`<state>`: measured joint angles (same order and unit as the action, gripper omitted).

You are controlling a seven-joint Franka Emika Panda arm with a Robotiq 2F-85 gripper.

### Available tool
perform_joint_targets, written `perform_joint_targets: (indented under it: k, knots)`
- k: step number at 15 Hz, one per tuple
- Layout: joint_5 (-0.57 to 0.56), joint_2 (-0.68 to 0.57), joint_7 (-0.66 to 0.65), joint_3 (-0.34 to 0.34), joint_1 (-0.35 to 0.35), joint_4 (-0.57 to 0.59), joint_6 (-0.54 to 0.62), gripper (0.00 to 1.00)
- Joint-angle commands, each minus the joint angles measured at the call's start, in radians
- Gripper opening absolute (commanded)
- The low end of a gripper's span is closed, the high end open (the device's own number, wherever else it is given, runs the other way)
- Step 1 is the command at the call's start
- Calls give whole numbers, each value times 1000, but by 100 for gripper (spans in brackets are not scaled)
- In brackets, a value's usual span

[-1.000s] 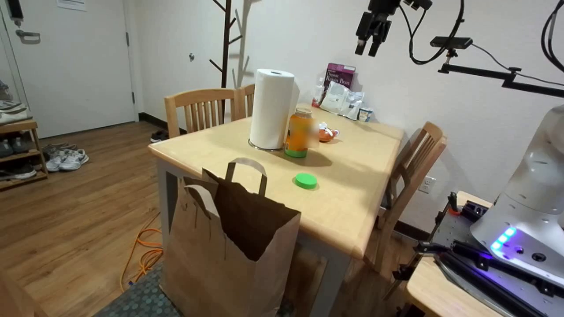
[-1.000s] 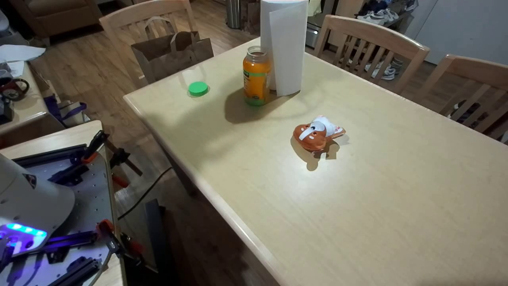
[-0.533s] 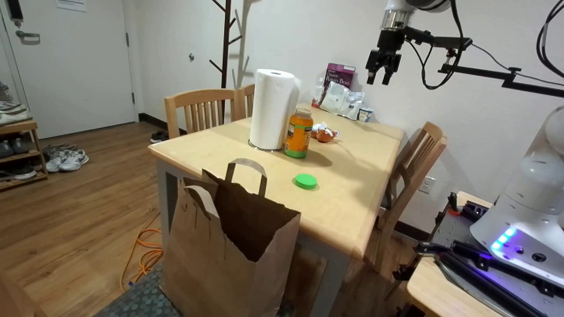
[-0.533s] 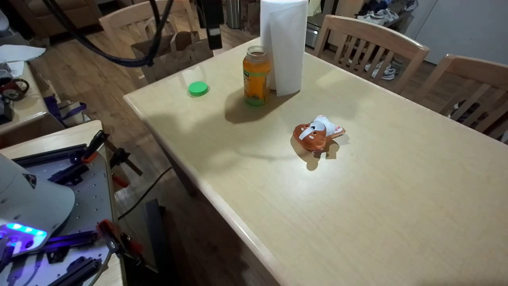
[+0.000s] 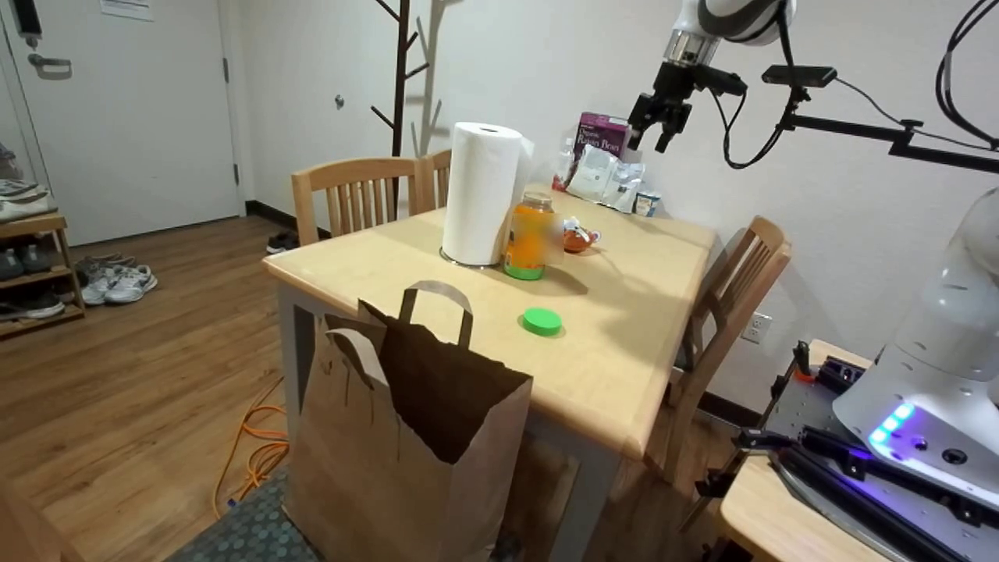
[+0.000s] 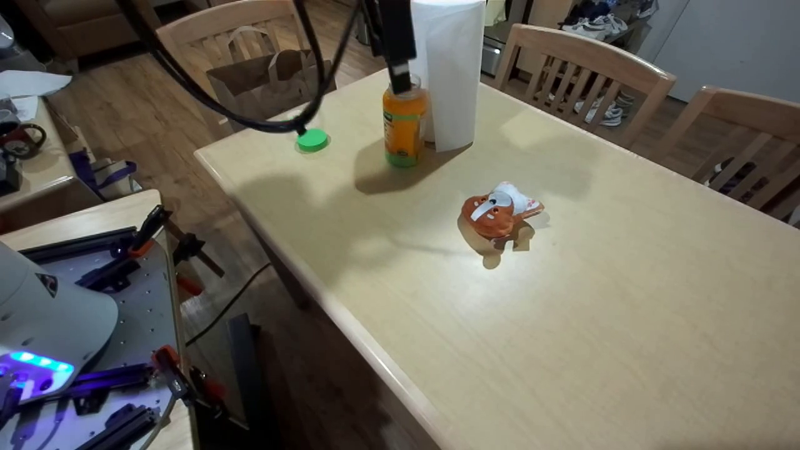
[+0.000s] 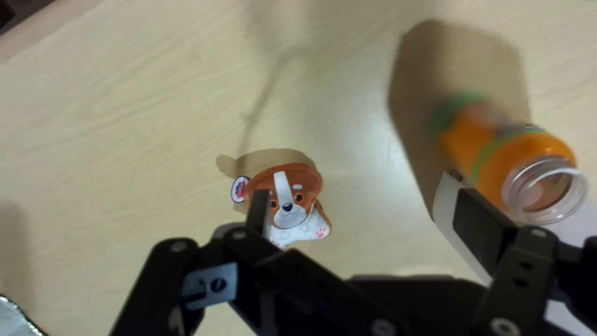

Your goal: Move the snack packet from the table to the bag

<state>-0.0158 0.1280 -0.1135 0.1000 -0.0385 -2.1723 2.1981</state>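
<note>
Wrist view: hand [image 7: 366, 205] spread wide, pointing down, well above table [image 7: 140, 116].

Gap between bottle [image 6: 405, 130] and dog toy [image 6: 495, 214]

In the wrist view, a finger of the gripper [image 7: 364, 212] hides part of the dog toy [image 7: 291, 205], and the orange bottle [image 7: 510, 161] looks blurry. In an exterior view, the bottom edge cuts off the paper bag [image 5: 390, 468], and deep inside it is too dark to see. In an exterior view, a fingertip [image 6: 400, 74] covers some of the bottle's top.
</note>
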Motion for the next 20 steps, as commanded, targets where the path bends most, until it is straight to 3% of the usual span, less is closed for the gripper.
perform_joint_targets:
  k: [1, 6, 7, 11, 13, 17, 20]
  knots:
    - [92, -194, 103, 41, -45, 167, -3, 100]
    - [204, -402, 240, 24, -88, 388, -99, 100]
    - [158, -329, 187, 31, -78, 296, -44, 100]
    - [138, -406, 204, 24, -78, 379, -89, 100]
    - [91, -441, 275, 12, -78, 435, -174, 100]
    - [144, -562, 427, -35, -100, 576, -337, 100]
    - [108, -694, 483, -53, -104, 676, -436, 100]
